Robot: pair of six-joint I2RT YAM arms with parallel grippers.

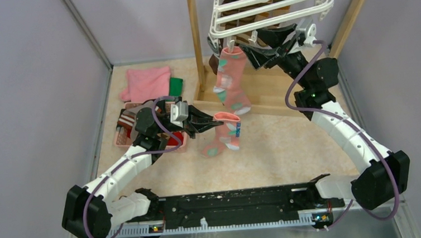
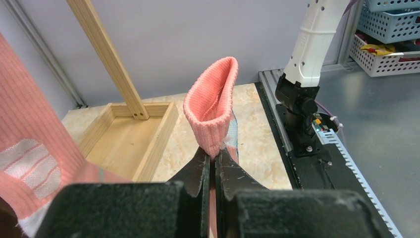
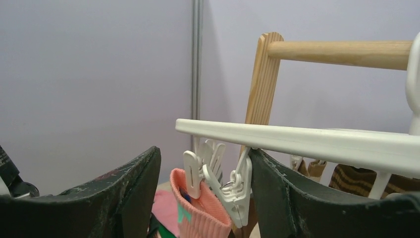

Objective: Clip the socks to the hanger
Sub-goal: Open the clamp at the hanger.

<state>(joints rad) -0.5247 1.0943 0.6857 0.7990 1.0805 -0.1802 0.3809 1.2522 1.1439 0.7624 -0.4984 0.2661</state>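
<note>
Hanger (image 3: pixel 297 141): wooden frame (image 3: pixel 262 84) behind | left tool (image 2: pixel 213 158) pinches pink sock (image 2: pixel 213 109) | right tool (image 3: pixel 204 153) spread

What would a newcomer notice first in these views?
A pink sock hangs from a clip under the white hanger at the back, and the right tool stands open astride the next, empty clip. Nearer the middle, the left tool is shut on the cuff of a second sock, which dangles from it.
</note>
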